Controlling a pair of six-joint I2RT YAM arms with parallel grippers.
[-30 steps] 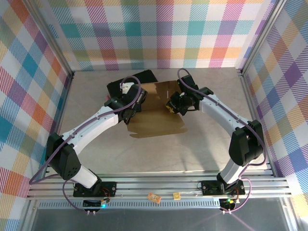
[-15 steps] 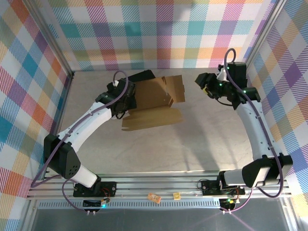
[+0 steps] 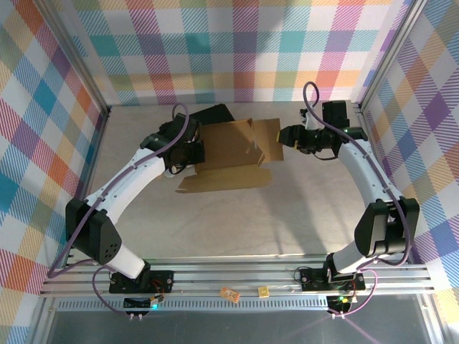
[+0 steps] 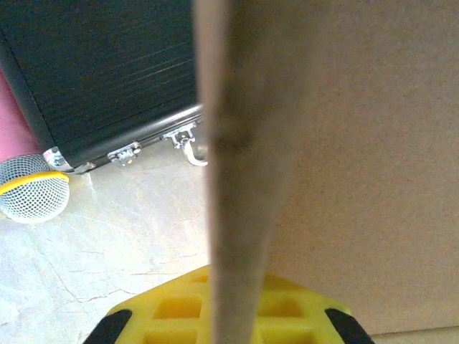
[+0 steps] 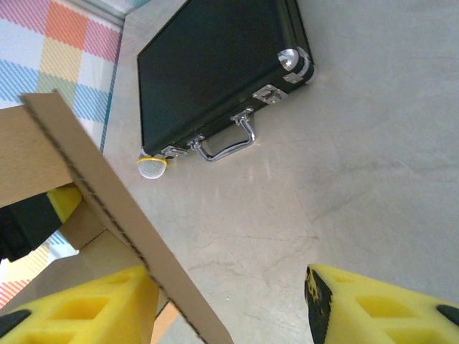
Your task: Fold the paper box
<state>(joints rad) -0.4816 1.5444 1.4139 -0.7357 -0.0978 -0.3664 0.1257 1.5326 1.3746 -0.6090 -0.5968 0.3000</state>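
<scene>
Paper box point(image 3: 229, 154), partly folded, sits at the far centre of the surface point(image 3: 287, 215), just in front of a black case point(image 3: 215, 113). Left tool point(image 3: 192, 152) is clamped on the box's left edge. Right tool point(image 3: 285, 135) stands with jaws apart beside the box's right flap, gripping nothing.

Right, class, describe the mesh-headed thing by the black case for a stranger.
Find the black hard case with the chrome handle on the pale table. At its handle-side corner sits a microphone: a silver mesh ball head ringed in yellow, unlike anything nearby.
</scene>
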